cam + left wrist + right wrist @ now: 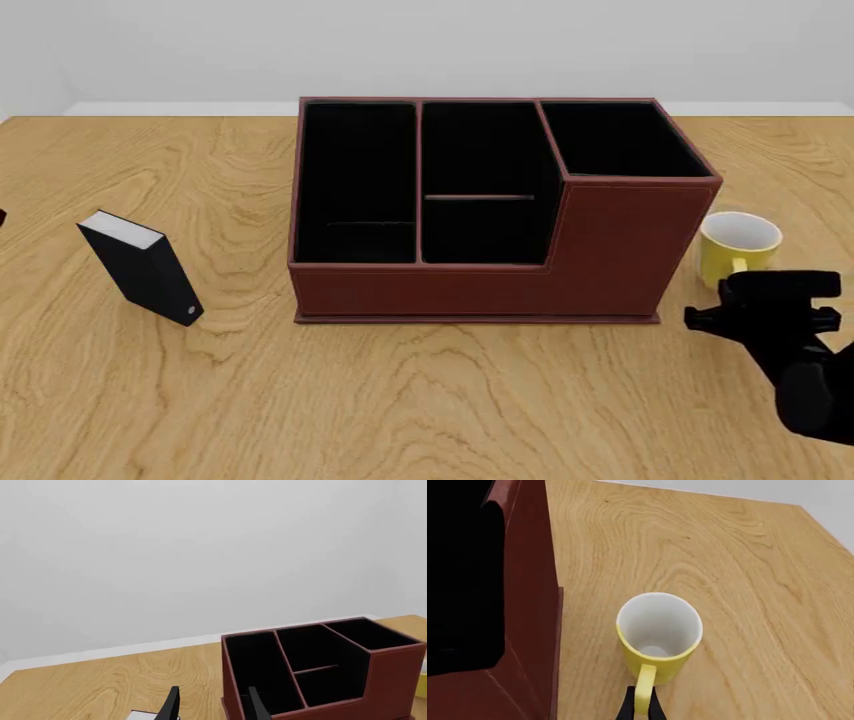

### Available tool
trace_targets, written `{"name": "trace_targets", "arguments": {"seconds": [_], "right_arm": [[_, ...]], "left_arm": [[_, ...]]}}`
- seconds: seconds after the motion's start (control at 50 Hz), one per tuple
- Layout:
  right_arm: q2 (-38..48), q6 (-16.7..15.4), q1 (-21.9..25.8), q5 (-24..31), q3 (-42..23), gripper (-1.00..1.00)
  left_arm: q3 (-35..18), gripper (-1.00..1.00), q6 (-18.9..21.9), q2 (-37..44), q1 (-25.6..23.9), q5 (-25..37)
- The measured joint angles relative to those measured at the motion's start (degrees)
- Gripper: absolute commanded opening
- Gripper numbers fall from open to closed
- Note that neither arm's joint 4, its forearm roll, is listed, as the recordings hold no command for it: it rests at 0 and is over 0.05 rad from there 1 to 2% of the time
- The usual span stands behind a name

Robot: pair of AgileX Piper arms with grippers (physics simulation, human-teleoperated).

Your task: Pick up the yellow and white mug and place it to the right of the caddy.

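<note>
The yellow and white mug stands upright on the table just right of the reddish-brown caddy, its handle toward the arms' side. In the right wrist view the mug shows its white inside, and my right gripper is shut on its yellow loop handle; the caddy wall is beside it. In the front view the right gripper sits low, right in front of the mug. My left gripper is open and empty, well to the left of the caddy. It is almost out of the front view, at the left edge.
A small black book-like box with a white edge stands on the table to the left of the caddy. The table's far edge meets a pale wall. The table's right edge runs close to the mug.
</note>
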Motion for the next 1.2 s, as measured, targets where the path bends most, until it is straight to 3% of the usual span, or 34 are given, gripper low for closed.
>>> {"name": "trace_targets", "arguments": {"seconds": [0.36, 0.38, 0.92, 1.2], "right_arm": [[1.8, -0.6, -0.2, -1.4, -0.4, -1.0], [1.9, -0.6, -0.2, -1.4, -0.3, 1.0], [6.2, -1.0, -2.3, -1.3, -1.9, 1.0], [7.5, 1.7, -2.8, -3.6, -1.5, 1.0]], "left_arm": [[0.2, 1.0, 0.0, -0.1, -0.1, 0.1], [0.2, 1.0, 0.0, -0.2, -0.1, 0.1], [-0.1, 1.0, 0.2, 0.0, -0.2, 0.3], [-0.4, 1.0, 0.2, -0.3, -0.2, 0.7]]}}
